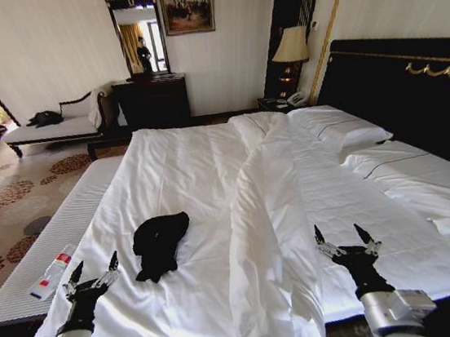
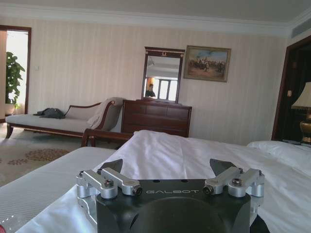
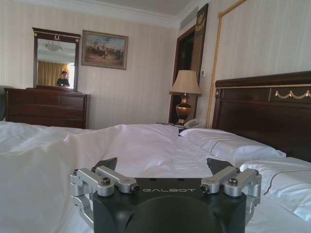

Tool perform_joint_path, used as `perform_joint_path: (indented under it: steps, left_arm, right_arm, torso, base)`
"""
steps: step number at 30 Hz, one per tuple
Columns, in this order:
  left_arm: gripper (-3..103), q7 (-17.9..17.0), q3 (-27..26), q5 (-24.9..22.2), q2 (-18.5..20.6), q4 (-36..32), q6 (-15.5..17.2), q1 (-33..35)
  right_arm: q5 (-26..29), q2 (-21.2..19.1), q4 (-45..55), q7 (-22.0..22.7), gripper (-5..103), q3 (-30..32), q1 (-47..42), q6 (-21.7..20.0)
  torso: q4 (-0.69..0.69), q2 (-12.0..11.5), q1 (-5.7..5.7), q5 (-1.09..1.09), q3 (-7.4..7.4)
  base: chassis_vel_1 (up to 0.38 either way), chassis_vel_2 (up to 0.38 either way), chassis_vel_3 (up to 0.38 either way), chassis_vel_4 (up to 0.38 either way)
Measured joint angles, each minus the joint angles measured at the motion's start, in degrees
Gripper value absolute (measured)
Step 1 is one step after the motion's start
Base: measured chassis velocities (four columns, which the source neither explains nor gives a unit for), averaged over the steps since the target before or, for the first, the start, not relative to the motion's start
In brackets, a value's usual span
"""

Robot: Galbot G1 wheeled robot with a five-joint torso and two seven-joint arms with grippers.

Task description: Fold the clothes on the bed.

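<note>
The clothes [image 1: 159, 244], a crumpled black heap, lie on the white duvet of the bed [image 1: 209, 170] toward its left half. My left gripper [image 1: 95, 276] hovers open near the bed's foot edge, just left of and below the heap, holding nothing. My right gripper [image 1: 347, 243] stands open over the bare sheet right of the duvet, well apart from the clothes. From the wrists, the left gripper [image 2: 167, 171] and right gripper [image 3: 163, 169] show spread fingers with white bedding and the room beyond them.
A bench [image 1: 46, 248] along the bed's left side carries a plastic bottle [image 1: 53, 273]. A raised fold of duvet [image 1: 267, 212] runs down the middle. Pillows [image 1: 339, 131], dark headboard [image 1: 413, 96], lamp [image 1: 290, 49], dresser [image 1: 151, 102] and chaise [image 1: 52, 128] lie farther off.
</note>
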Motion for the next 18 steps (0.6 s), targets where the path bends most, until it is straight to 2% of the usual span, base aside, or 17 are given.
perform_joint_path:
  steps: [11,18]
  left_arm:
    - [100,0.0,0.4,1.1,0.1,-1.0,0.0,-0.2]
    - [100,0.0,0.5,1.3,0.1,-0.5,0.0,-0.3]
  right_arm:
    - [0.6,-0.9,-0.1,0.2,100,1.1,0.7,0.0]
    - [1.4,-0.9,-0.1,0.7,100,0.9,0.3,-1.3]
  torso:
    - [-0.01,0.0,0.01,0.02,0.01]
    - [0.00,0.0,0.01,0.01,0.00]
  base:
    - [0.045,0.021,-0.044,-0.016]
    - [0.212,0.111,-0.223,-0.119]
